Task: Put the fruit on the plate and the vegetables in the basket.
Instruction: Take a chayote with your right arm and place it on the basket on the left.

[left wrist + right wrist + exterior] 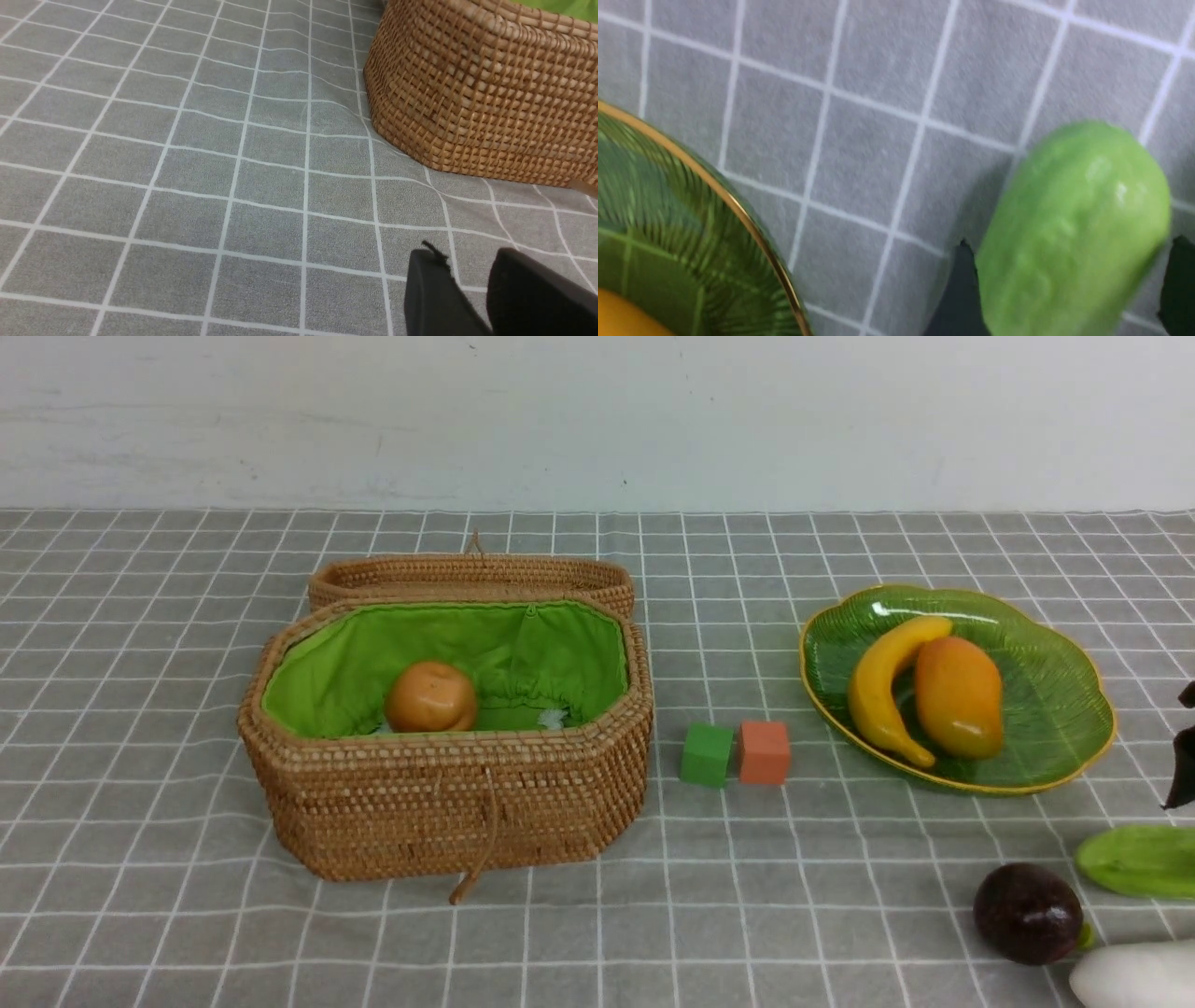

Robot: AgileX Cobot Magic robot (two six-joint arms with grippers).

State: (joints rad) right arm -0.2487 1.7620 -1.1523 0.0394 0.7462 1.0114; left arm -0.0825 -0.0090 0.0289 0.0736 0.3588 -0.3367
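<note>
Hovering over the grey checked tablecloth (pixel 187 915) near the basket's outer wall, the left gripper (pixel 467 268) appears only in its own wrist camera. Its jaws stand narrowly apart with nothing between them. The basket (pixel 448 821), woven wicker with green lining, sits left of centre with its lid (pixel 467 574) folded back, and the potato (pixel 431 696) lies inside. Just right of the basket, a green cube (pixel 707 755) and an orange cube (pixel 765 752) touch side by side. Further right, the green glass plate (pixel 1055 709) holds the banana (pixel 882 691) and mango (pixel 959 698), lying against each other. Nearer the camera at the right edge, the purple fruit (pixel 1027 913), cucumber (pixel 1134 861) and white radish (pixel 1134 975) lie on the cloth. The right gripper (pixel 1071 242) has its jaws wide on either side of the cucumber. Blur hides whether they press it.
</note>
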